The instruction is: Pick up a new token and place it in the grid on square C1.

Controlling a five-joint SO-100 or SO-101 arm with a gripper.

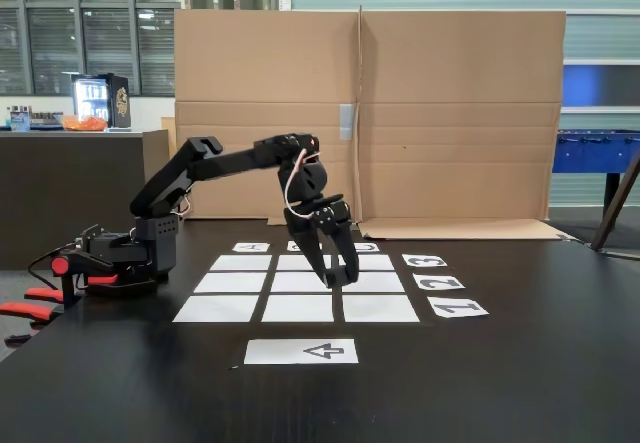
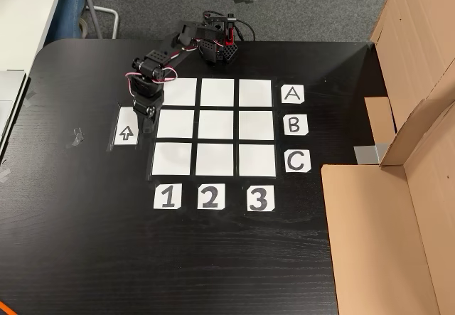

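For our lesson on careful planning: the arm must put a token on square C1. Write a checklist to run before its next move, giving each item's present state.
1. Is square C1 bare: ok.
2. Is a token held in the gripper: cannot tell.
3. Is the gripper above square C1: not ok; the other view shows it by the arrow strip, level with row B.
4. Are the C label and the 1 label readable: ok.
5. Does the grid lie flat: ok.
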